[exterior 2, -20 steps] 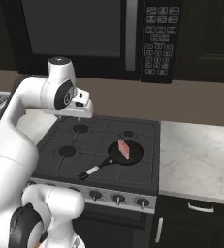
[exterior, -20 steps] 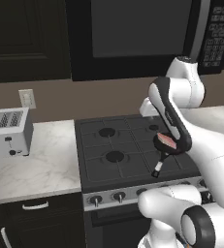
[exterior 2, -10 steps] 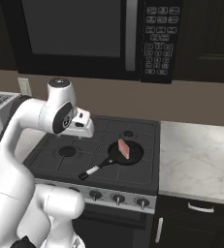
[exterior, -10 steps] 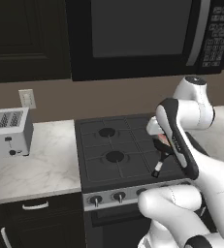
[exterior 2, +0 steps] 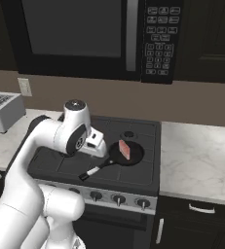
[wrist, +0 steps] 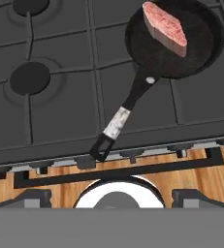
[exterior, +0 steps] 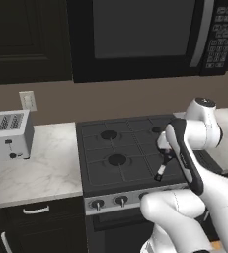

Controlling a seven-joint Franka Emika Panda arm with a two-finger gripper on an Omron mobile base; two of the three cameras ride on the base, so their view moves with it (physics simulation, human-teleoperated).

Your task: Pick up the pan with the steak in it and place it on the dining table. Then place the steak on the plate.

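Pan [wrist: 174, 41] sits on the stove [exterior 2: 84, 163], front-right burner area, near the stove's right edge; handle [wrist: 117, 123] points toward the front edge and its black-tipped end reaches almost to the front lip above the knobs [exterior 2: 118, 199]. Steak [wrist: 164, 28] lies inside the pan, toward the far rim, pink-red with a paler side edge.

Claw [exterior 2: 95, 144] hovers over the stove just left of the pan in the right base view, not touching pan or handle. Jaws stand wide apart and hold nothing; the two dark fingertips [wrist: 32, 197] sit at the bottom corners of the hand view, far apart, with the handle end between and beyond them.

In the left base view the arm covers most of the pan; only the handle [exterior: 161, 171] shows past it.

Microwave [exterior 2: 84, 34] hangs above the stove; its keypad [exterior 2: 157, 46] has rows of light buttons, markings too small to read. No legible brand anywhere. Toaster [exterior: 7, 136] stands on the marble tabletop [exterior: 41, 170] left of the stove, near the back wall, under a wall outlet [exterior: 27, 100].
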